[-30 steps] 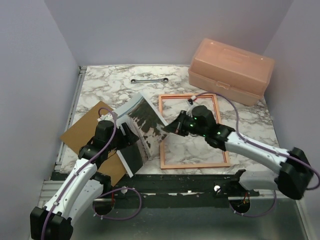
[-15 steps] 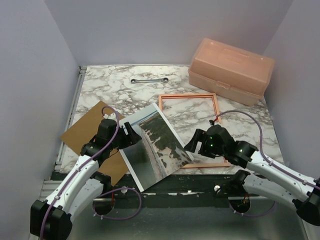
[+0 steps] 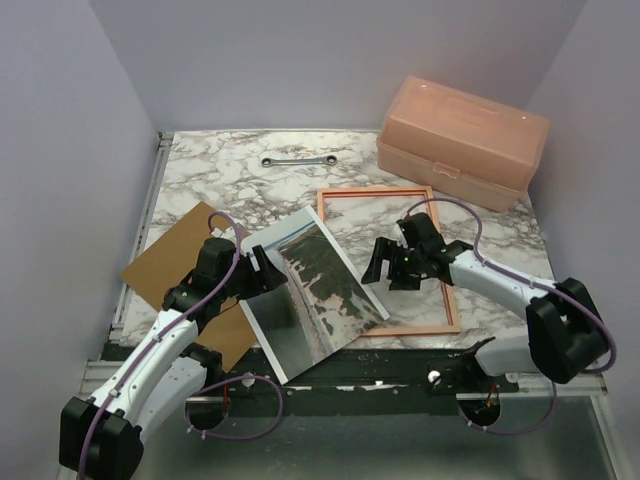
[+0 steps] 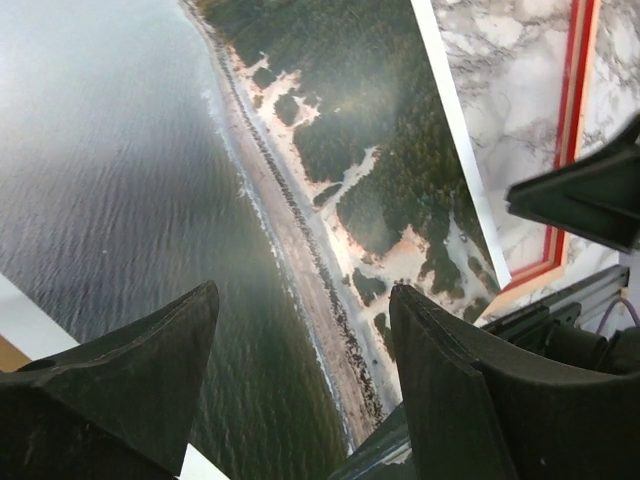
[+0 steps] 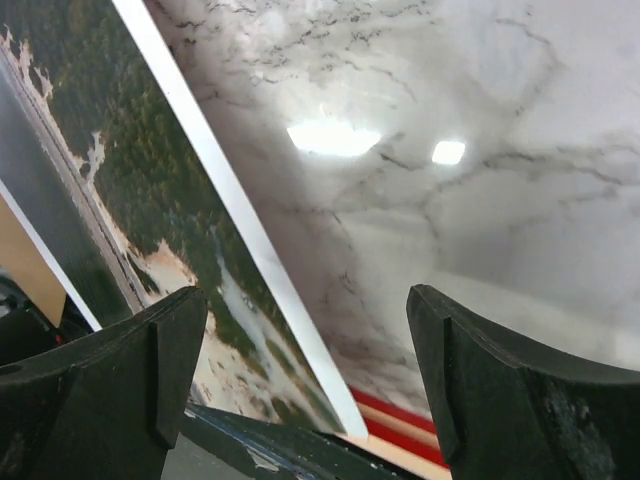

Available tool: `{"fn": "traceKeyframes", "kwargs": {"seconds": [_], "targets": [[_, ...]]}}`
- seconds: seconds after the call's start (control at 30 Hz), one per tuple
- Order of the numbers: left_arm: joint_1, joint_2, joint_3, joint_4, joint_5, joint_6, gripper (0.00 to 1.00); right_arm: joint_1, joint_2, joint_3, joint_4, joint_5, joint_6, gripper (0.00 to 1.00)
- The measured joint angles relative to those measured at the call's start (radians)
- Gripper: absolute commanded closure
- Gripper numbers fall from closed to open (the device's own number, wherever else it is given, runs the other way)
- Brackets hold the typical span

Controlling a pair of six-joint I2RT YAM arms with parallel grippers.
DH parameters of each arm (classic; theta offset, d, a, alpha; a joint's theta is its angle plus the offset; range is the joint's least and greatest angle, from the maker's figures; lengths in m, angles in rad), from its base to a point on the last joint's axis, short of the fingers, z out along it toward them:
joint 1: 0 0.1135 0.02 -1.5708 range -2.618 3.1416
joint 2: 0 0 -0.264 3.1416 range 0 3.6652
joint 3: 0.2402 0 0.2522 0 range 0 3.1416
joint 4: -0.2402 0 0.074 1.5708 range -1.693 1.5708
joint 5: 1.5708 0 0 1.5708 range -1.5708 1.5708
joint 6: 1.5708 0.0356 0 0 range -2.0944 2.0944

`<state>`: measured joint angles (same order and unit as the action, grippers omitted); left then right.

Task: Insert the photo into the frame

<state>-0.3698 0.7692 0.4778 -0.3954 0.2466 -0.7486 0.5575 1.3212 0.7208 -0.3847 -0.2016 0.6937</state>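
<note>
Paper photo [image 3: 310, 290] just dropped flat over a corner of the frame [image 3: 380, 191]; right claw [image 3: 386, 270] let go, left claw [image 3: 262, 272] open too, nothing seated yet.

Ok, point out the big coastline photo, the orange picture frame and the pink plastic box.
Large rectangular aerial-coast paper photo [image 3: 312, 293]: top view, centre of the print.
Thin orange rectangular picture frame [image 3: 372, 192]: top view, far rail.
Pink plastic box [image 3: 462, 135]: top view, lid.
</note>
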Motion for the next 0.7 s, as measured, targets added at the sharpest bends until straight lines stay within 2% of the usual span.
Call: {"fn": "traceKeyframes", "kwargs": {"seconds": [0.23,0.37,0.43,0.5,0.6,0.7], "targets": [[-0.006,0.006,0.000,0.062,0.083,-0.001,0.29,-0.054,0.202,0.008,0.178,-0.274,-0.047,0.22],[-0.006,0.010,0.000,0.083,0.107,0.000,0.29,-0.054,0.250,-0.006,0.325,-0.407,-0.009,0.35],[-0.006,0.011,0.000,0.087,0.112,-0.001,0.29,-0.054,0.259,-0.020,0.392,-0.457,0.019,0.44],[-0.006,0.011,0.000,0.090,0.114,-0.001,0.29,-0.054,0.267,-0.028,0.438,-0.489,0.039,0.58],[-0.006,0.011,0.000,0.095,0.119,-0.001,0.29,-0.054,0.275,-0.038,0.492,-0.520,0.066,0.85],[-0.006,0.011,0.000,0.097,0.124,0.000,0.29,-0.054,0.276,-0.047,0.523,-0.537,0.087,0.98]]}}
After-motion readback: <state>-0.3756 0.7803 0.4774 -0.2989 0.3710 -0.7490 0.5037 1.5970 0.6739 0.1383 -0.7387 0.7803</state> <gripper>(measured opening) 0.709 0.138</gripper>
